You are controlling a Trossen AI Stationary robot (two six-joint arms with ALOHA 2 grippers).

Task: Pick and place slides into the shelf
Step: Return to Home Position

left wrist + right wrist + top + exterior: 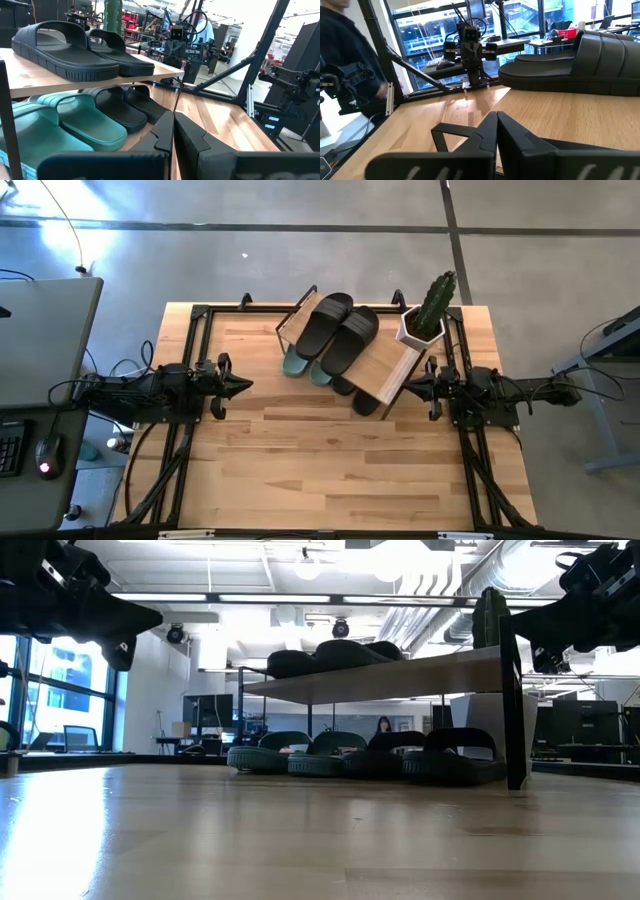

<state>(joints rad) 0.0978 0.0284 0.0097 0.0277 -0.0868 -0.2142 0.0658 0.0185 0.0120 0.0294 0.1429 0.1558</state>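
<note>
At the table's [330,470] far side, found the shelf [385,370] loaded: black slides [338,328] on its plank, green slides [300,366] and a second black pair [360,395] beneath. Saw left claw [245,386] pinched closed, empty, off the shelf's left side; right claw [410,389] likewise closed, empty, near its right end.

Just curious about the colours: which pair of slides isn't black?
The sage-green pair, under the shelf at its end away from the cactus. One black pair lies on top; the other black pair sits underneath beside it.
</note>
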